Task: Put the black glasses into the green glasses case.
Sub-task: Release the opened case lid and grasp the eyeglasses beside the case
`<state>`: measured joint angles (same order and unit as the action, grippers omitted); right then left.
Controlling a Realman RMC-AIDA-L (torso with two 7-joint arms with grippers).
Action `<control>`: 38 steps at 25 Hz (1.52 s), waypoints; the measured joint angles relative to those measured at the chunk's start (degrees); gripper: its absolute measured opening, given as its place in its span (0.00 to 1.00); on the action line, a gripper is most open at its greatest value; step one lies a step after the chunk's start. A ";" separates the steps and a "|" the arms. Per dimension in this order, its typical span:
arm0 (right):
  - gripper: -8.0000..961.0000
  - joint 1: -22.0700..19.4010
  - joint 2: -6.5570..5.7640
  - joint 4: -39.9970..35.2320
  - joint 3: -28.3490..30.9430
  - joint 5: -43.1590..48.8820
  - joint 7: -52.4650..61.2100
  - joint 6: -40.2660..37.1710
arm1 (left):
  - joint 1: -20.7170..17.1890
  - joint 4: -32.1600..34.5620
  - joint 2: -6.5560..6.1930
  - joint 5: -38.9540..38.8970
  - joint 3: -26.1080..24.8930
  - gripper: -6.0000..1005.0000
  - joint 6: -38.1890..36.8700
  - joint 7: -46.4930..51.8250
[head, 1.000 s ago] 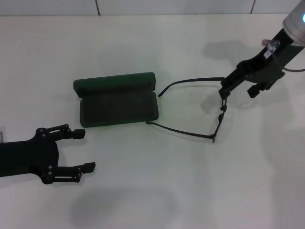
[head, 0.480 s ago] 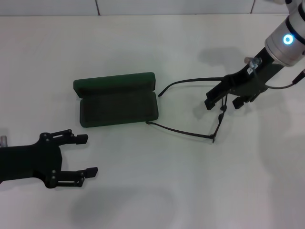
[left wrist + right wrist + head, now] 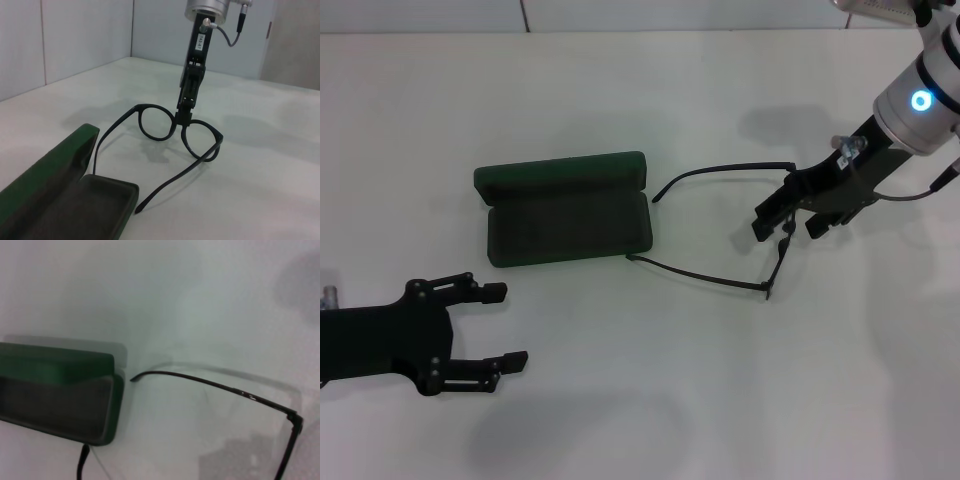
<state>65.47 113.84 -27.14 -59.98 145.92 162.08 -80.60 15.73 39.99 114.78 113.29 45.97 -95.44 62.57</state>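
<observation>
- Table (image 3: 650,400): white worktop, carries all items.
- Green glasses case (image 3: 565,208): open, lid standing up on the far side, tray w/ dark lining facing up. Sits left-centre in head view. Also seen in L wrist view (image 3: 55,200) and R wrist view (image 3: 60,390).
- Black glasses (image 3: 740,235): on the table just right of the case, unfolded, temples pointing toward the case, front frame on the side away from it. Near temple tip lies at the case's front right corner, touching or nearly so; can't tell which. Far temple tip near the case's right end, apart from it. L wrist view (image 3: 175,132) shows front frame standing upright, both round rims visible. R wrist view (image 3: 225,387) shows one temple, the hinge corner and the other temple's tip only.
- Right gripper (image 3: 782,218): at the front frame of the glasses, at the bridge area per L wrist view (image 3: 183,114). Fingers appear set either side of the frame; they're still apart, not clamped on it.
- Left gripper (image 3: 498,325): low left in head view, well apart from case and glasses, fingers spread apart, holding nothing.
</observation>
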 joint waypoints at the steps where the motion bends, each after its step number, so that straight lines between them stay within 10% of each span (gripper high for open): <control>1: 0.91 0.05 0.00 -0.02 -1.28 0.02 -0.04 0.18 | 0.00 0.00 0.04 0.00 0.00 0.86 0.00 0.00; 9: 0.73 0.17 0.46 -0.32 -4.47 0.04 -0.09 1.94 | -0.01 -0.08 0.10 0.00 0.06 0.86 0.09 0.00; 17: 0.27 0.02 0.20 -0.37 -4.58 0.07 -0.10 2.85 | -0.09 -0.17 0.28 0.06 0.03 0.86 0.17 0.00; 38: 0.20 -0.18 0.60 -0.09 -4.01 -0.40 0.67 2.82 | -0.04 -0.26 0.28 0.57 0.29 0.86 0.88 0.00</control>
<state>65.29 114.44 -27.23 -63.99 145.52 162.74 -77.78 15.69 39.72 115.05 113.86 46.26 -94.56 62.58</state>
